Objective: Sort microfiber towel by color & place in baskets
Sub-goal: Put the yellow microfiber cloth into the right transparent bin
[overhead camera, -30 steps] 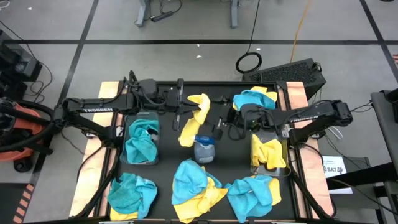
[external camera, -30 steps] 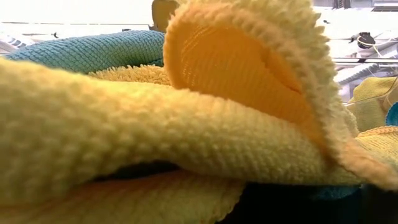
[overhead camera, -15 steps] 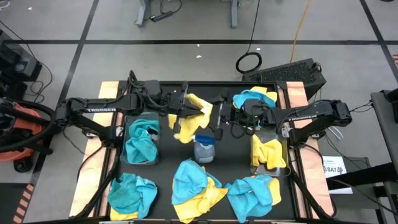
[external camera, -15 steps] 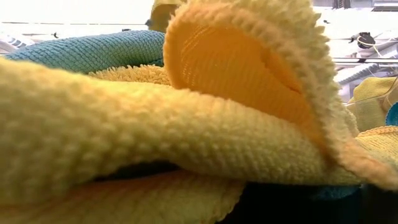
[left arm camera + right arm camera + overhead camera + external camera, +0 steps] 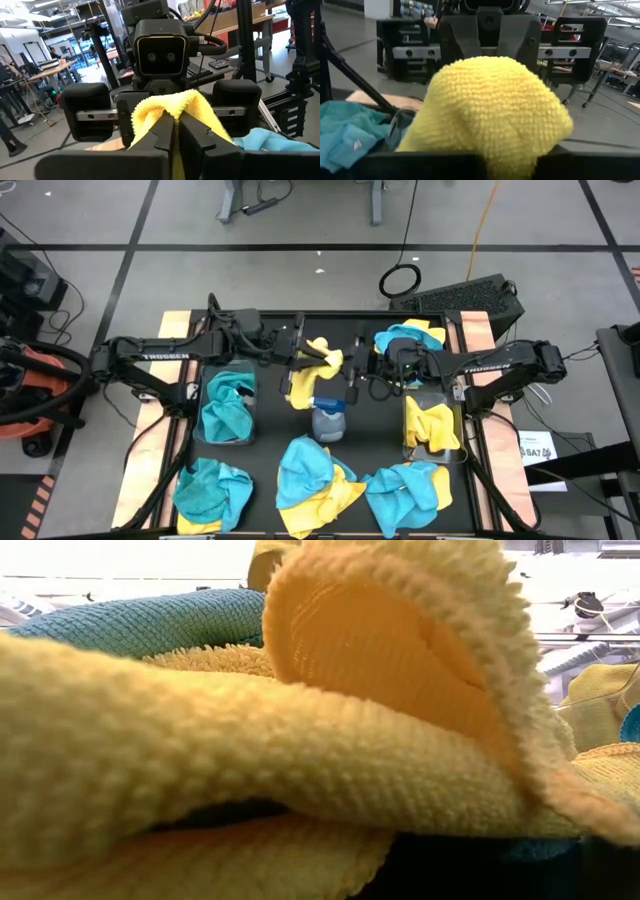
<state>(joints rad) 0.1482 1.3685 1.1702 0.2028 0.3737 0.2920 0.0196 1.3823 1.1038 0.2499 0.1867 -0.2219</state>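
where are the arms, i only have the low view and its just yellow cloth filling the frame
observer: both are up over the back middle of the table. The left pincer and right pincer face each other across one yellow towel.
operator: who actually has it
observer: the left one does. Its wrist view shows its fingers shut on a fold of that towel. The right pincer is up against the towel's other side, and I can't tell whether it grips.
operator: baskets sorted so far?
observer: the left basket holds a teal towel, and the right basket holds a yellow one.
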